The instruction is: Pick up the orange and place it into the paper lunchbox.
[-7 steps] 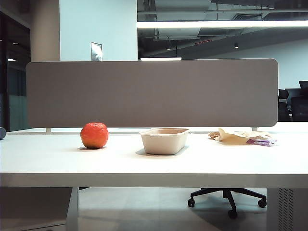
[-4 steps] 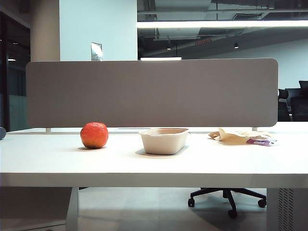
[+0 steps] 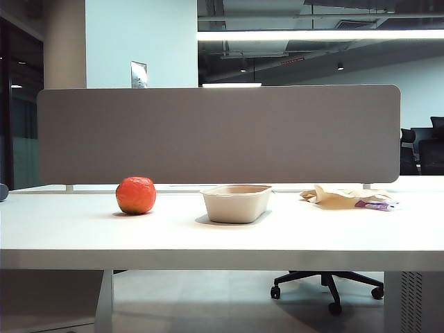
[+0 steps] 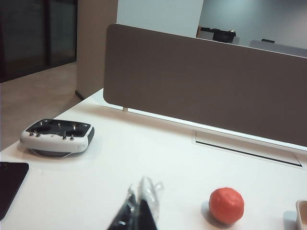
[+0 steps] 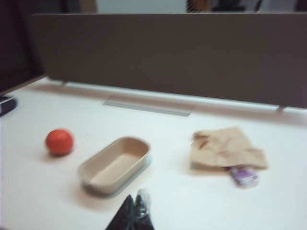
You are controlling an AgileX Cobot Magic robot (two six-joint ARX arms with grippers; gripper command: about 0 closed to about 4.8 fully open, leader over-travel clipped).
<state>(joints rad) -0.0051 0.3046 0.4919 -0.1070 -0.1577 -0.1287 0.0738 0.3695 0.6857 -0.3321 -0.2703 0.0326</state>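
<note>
Orange waits beside the lunchbox

The orange (image 3: 136, 195) sits on the worktop (image 3: 222, 236), near the empty paper lunchbox (image 3: 237, 202). It looks firm, round, likely to roll; grip across its widest middle. Left claw (image 4: 139, 213) and right claw (image 5: 134, 211) hover pinched together, holding nothing

On the table (image 3: 222, 239), the orange (image 3: 136, 195) sits left of the paper lunchbox (image 3: 237, 202) (apart, not touching); crumpled paper (image 3: 336, 196) lies farther right, all before the divider panel (image 3: 219, 134).
</note>
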